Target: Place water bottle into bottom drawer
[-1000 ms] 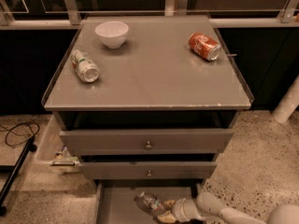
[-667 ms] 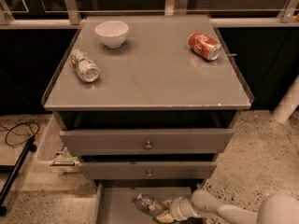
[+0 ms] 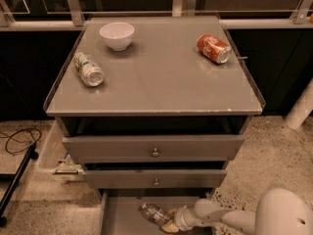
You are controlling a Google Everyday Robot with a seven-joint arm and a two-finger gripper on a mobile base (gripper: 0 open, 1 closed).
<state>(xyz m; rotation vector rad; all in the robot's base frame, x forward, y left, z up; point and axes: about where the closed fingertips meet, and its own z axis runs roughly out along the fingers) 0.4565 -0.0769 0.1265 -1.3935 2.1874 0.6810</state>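
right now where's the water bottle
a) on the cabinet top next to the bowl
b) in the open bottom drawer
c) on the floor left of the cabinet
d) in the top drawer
b: the water bottle lies on the floor of the open bottom drawer, with the gripper right beside it down in the drawer.

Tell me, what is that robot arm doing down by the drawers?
The robot's gripper is down inside the open bottom drawer, right at the water bottle lying on the drawer's floor. It looks like it is putting the bottle away there. A white bowl, a silver-green can and an orange soda can sit on the cabinet top.
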